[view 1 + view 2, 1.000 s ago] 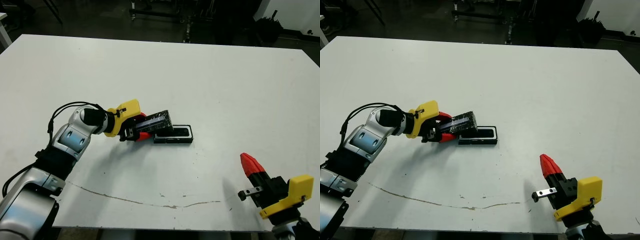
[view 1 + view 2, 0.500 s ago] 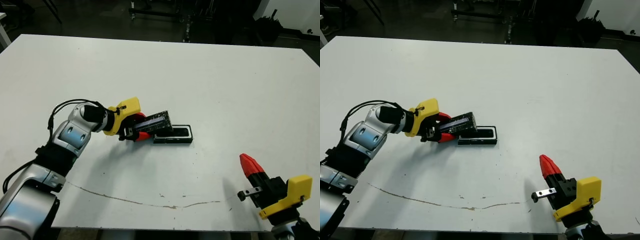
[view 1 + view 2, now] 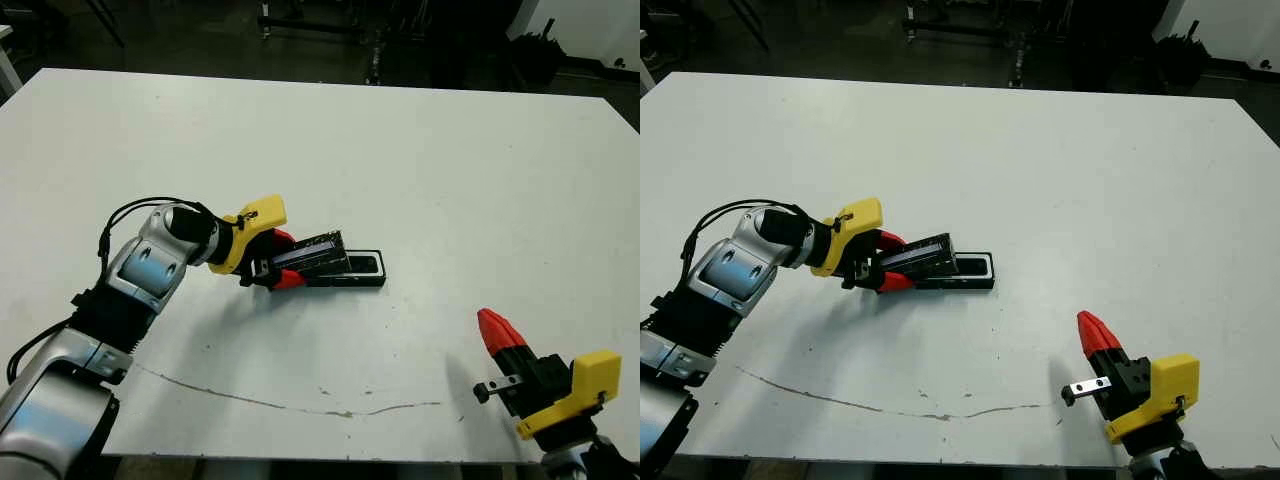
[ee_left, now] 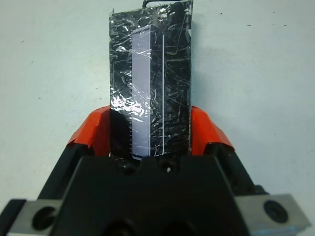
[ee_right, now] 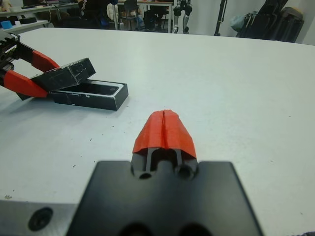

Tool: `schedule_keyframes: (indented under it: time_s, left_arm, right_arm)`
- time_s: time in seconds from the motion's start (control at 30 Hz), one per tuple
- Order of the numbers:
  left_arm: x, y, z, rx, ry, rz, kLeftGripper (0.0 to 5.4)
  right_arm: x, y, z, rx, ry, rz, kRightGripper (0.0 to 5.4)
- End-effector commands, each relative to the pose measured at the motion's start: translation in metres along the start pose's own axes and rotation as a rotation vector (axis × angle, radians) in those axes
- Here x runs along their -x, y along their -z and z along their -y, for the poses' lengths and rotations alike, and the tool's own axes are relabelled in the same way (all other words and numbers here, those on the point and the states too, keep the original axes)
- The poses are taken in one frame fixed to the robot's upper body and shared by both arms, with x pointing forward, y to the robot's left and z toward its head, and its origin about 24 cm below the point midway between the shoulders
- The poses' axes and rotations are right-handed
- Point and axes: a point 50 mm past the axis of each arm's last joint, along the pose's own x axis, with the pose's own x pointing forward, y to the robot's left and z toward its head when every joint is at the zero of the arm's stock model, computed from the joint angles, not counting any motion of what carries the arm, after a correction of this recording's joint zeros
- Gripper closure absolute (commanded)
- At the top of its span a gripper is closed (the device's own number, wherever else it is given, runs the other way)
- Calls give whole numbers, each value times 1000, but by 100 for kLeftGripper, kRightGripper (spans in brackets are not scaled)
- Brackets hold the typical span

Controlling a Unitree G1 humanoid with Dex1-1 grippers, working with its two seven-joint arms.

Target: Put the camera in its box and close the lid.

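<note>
Lid (image 3: pixel 312 253) — stiff, light, slick film; left claw (image 3: pixel 283 259) clamps its long edges, tilted over box (image 3: pixel 358 270). Right claw (image 3: pixel 496 329) closed, idle.

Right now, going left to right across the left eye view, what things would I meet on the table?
Left claw → lid held in it → box → right claw.
</note>
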Motion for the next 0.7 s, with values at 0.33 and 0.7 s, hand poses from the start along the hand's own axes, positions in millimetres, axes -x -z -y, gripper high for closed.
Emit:
schedule_keyframes:
  time_s: [0.33,0.7]
  left_arm:
    - [-21,11,15,-56,29,-49,229]
    - [-46,6,24,-121,73,-55,229]
  right_arm:
    - [3,1,2,6,3,0,540]
    - [4,2,1,3,7,-2,540]
